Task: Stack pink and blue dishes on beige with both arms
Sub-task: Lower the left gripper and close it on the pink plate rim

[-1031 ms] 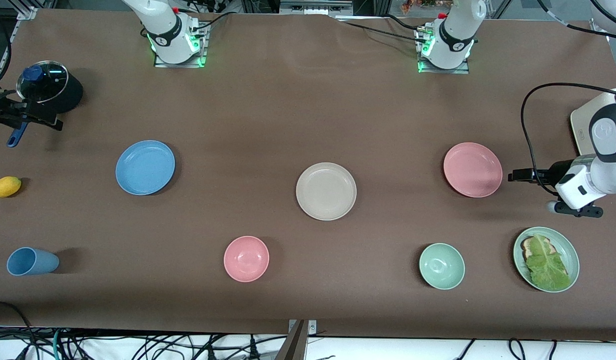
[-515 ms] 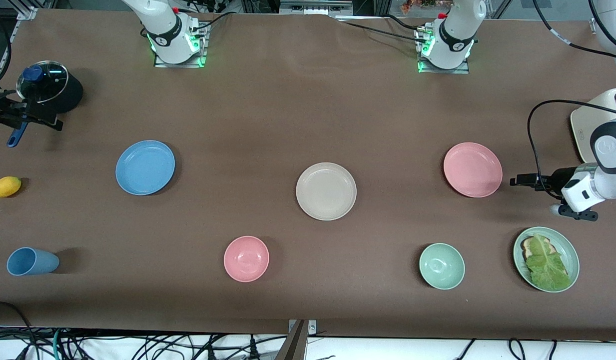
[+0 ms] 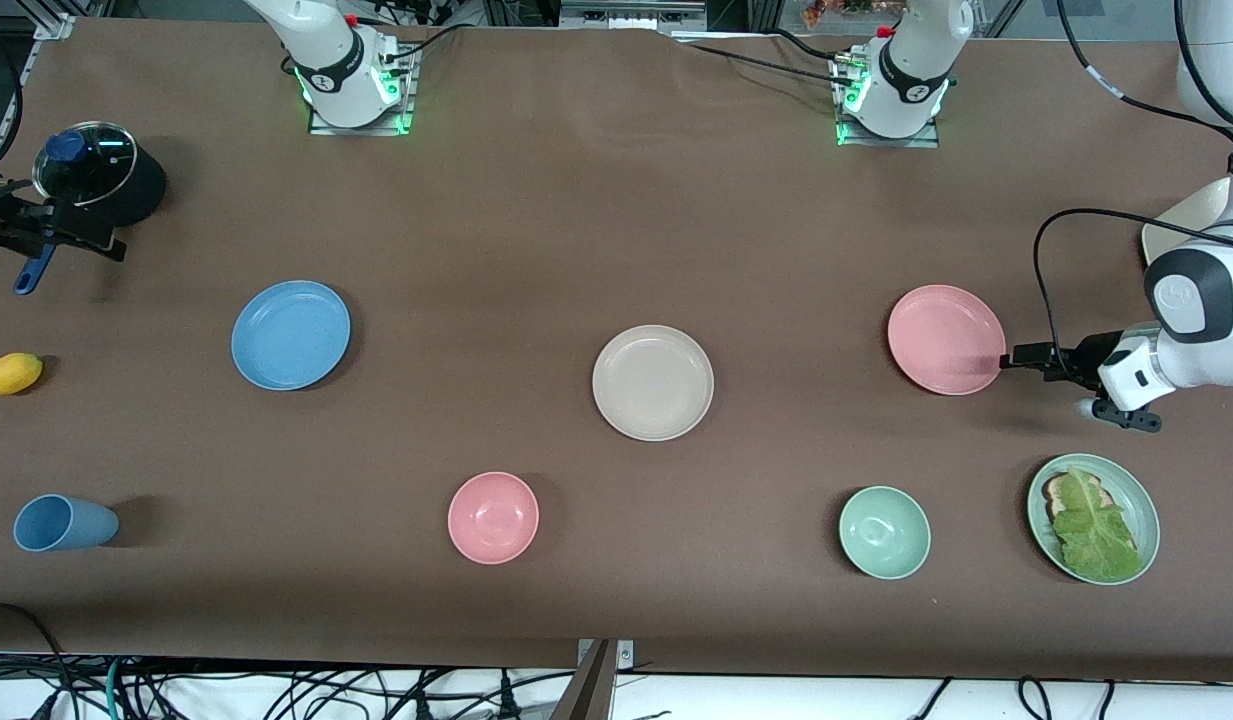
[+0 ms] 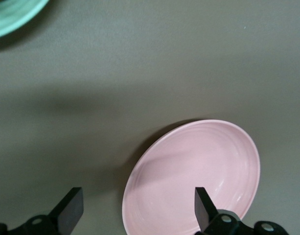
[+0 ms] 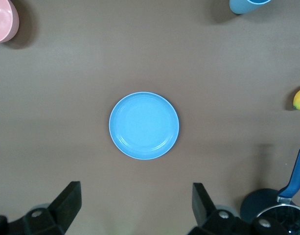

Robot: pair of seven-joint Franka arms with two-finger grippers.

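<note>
The pink plate (image 3: 945, 339) lies toward the left arm's end of the table. My left gripper (image 3: 1013, 356) is open and low, right at that plate's rim. In the left wrist view the pink plate's (image 4: 194, 176) rim falls between the spread fingers of the left gripper (image 4: 137, 210). The beige plate (image 3: 653, 382) sits bare at the table's middle. The blue plate (image 3: 291, 334) lies toward the right arm's end. My right gripper (image 3: 111, 245) waits open, up in the air beside the pot. The blue plate (image 5: 144, 125) shows well clear of the right gripper (image 5: 135, 208) in the right wrist view.
A pink bowl (image 3: 493, 517), a green bowl (image 3: 884, 532) and a green plate with lettuce (image 3: 1093, 518) lie nearer to the front camera. A blue cup (image 3: 64, 522), a yellow fruit (image 3: 11, 372) and a lidded pot (image 3: 98, 180) stand at the right arm's end.
My left gripper has shifted toward the pink plate, its tips now at the rim. The right arm and all the dishes have stayed still.
</note>
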